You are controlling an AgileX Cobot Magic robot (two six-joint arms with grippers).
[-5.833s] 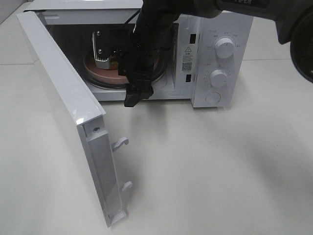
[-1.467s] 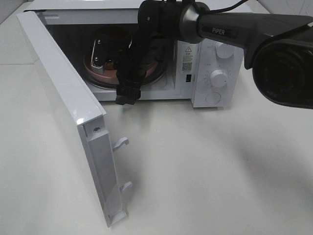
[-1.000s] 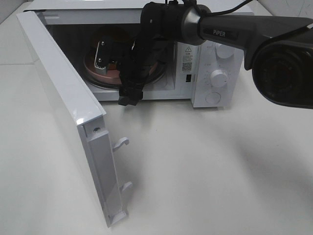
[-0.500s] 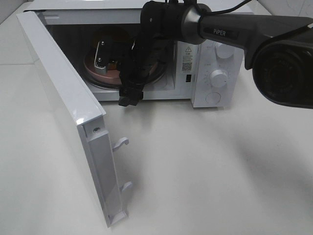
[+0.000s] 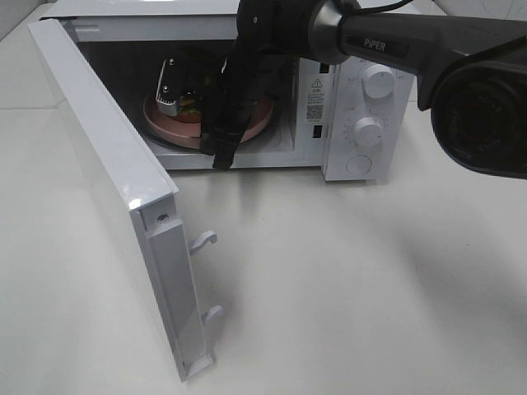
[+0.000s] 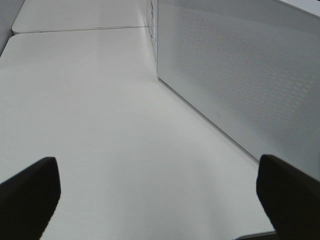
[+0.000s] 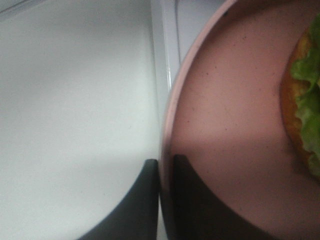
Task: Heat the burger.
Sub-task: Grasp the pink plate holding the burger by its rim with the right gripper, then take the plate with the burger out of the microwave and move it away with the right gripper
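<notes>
The right claw is reaching into the open microwave that is standing on the desk, and its two dark fingers are pressing together on the rim of the pink plate, one finger lying outside the rim and the other lying on the plate's upper face. The burger is sitting on that plate inside the oven cavity, further in from the pinched edge, with a bare stretch of plate lying between it and the fingertips; only its orange-brown side and green lettuce are showing in the right wrist view. In the high view the burger is peeking out beside the arm's black wrist, with the microwave door swinging wide toward the camera. The left claw is hanging over bare desk beside the microwave's perforated open door, its fingers spread wide and gripping nothing.
</notes>
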